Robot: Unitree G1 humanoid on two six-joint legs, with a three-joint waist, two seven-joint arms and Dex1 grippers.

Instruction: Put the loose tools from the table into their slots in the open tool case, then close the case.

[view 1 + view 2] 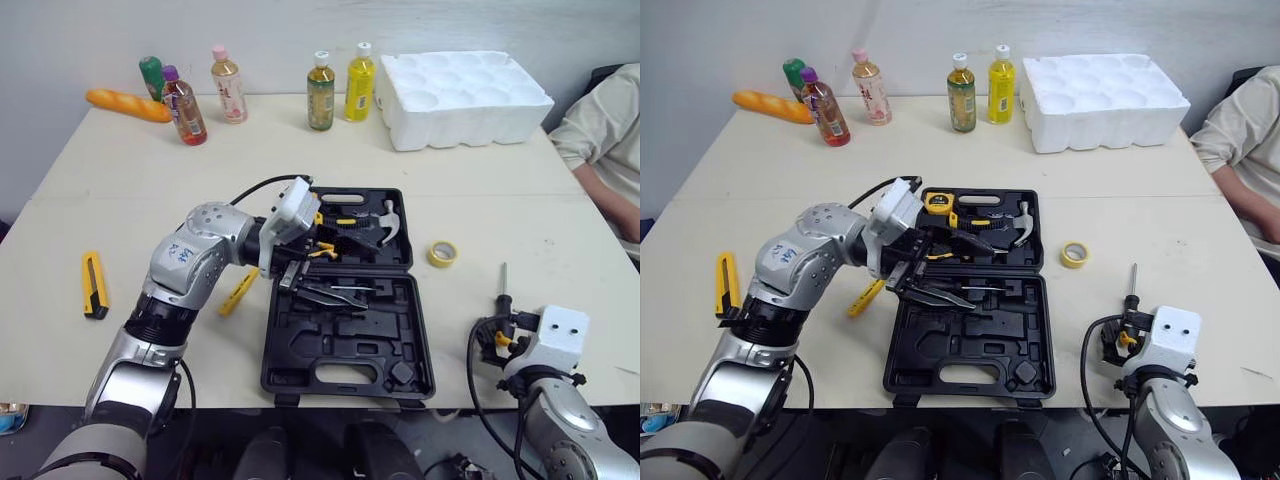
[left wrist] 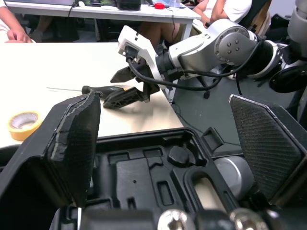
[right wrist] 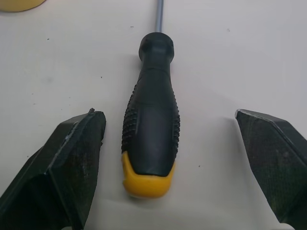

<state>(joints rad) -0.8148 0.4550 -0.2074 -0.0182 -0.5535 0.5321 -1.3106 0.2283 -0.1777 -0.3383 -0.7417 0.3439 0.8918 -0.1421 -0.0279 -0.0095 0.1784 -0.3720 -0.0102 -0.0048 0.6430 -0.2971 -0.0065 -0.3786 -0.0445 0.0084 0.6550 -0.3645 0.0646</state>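
Observation:
The black tool case [image 1: 345, 345] lies open at the table's middle, holding a hammer [image 1: 388, 222], pliers [image 1: 335, 292] and a yellow tape measure [image 1: 938, 202]. My left gripper [image 1: 298, 262] hovers open over the case's left side with nothing between its fingers [image 2: 76, 139]. A black screwdriver with a yellow butt [image 3: 151, 129] lies on the table at the front right. My right gripper [image 3: 168, 115] is open, one finger on each side of the handle without touching it. A yellow utility knife [image 1: 93, 285] lies far left, and a yellow tool [image 1: 238, 291] lies against the case's left edge.
A roll of yellow tape [image 1: 442, 253] lies right of the case. Several bottles [image 1: 321, 92] and a baguette [image 1: 128, 105] line the back edge, next to a white foam tray [image 1: 460, 98]. A person's arm [image 1: 605, 140] rests at the right edge.

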